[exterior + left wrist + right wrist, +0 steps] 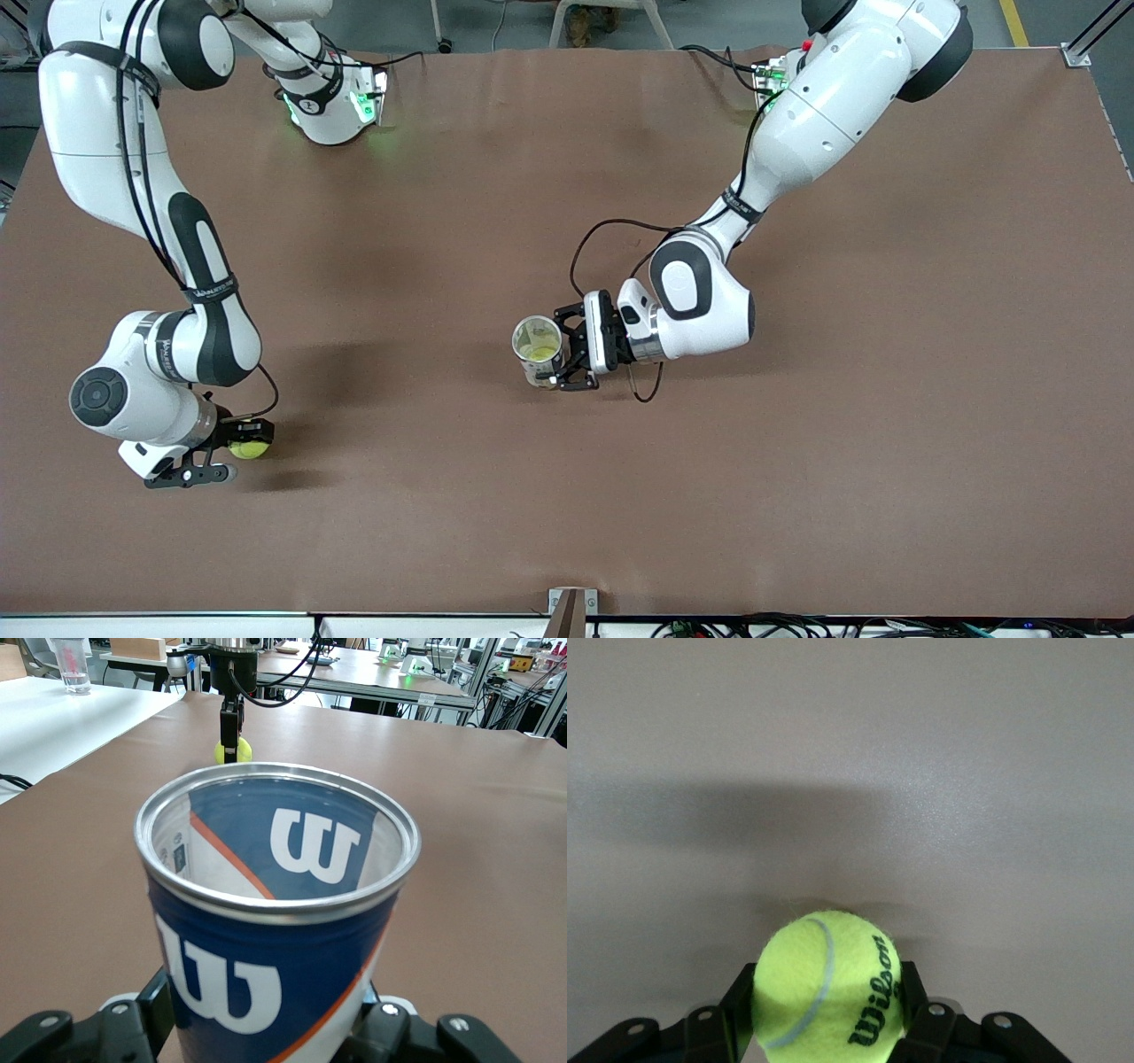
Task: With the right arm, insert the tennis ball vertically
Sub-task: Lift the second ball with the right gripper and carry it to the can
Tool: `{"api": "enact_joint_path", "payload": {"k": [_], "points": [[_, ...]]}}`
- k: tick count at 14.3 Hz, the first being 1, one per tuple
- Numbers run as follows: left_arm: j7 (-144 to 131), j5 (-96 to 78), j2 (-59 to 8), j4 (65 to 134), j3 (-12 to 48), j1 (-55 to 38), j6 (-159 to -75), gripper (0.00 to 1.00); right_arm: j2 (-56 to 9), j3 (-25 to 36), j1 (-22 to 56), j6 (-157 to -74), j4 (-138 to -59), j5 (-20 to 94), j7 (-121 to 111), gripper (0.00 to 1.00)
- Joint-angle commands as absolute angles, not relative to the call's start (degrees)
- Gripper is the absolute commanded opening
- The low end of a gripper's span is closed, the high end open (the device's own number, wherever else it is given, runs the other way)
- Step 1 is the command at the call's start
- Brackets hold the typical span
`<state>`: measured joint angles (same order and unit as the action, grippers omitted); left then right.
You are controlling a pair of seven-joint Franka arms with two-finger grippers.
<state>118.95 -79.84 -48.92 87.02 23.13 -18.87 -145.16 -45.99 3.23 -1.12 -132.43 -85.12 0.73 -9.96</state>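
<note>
A yellow-green tennis ball (249, 449) sits between the fingers of my right gripper (241, 447), low over the brown table near the right arm's end; in the right wrist view the ball (827, 989) is clamped by both black fingers. My left gripper (567, 353) is shut on an open blue-and-white Wilson can (538, 349), which is held up over the table's middle with a yellow ball inside it. In the left wrist view the can (275, 930) fills the frame, its mouth open upward, and the ball (233, 751) shows farther off in the right gripper.
The brown table (797, 443) has bare surface between the ball and the can. The arms' bases stand along the edge farthest from the front camera. A small bracket (571, 611) sits at the nearest edge.
</note>
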Motion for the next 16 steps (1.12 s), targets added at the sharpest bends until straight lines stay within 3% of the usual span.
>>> {"api": "enact_joint_path", "payload": {"k": [1, 6, 10, 16], "points": [[119.18, -80.51, -49.48, 87.63, 22.41, -20.04, -146.43, 0.78, -45.79, 2.46, -0.54, -132.37, -85.43, 1.14, -11.07, 0.51], [119.44, -80.42, -49.31, 87.71, 22.41, -19.78, -146.34, 0.78, -38.69, -1.21, -0.17, -121.40, -84.90, 1.75, -10.99, 0.48], [119.53, -80.42, -49.31, 87.80, 22.41, -19.78, -146.34, 0.78, -32.01, -8.24, 0.17, -113.58, -84.29, 13.06, -2.83, 0.48], [120.32, -80.42, -49.48, 87.80, 22.41, -19.86, -146.34, 0.78, -29.44, -21.24, 0.26, -113.90, -83.85, 18.46, 15.86, 0.48]]}}
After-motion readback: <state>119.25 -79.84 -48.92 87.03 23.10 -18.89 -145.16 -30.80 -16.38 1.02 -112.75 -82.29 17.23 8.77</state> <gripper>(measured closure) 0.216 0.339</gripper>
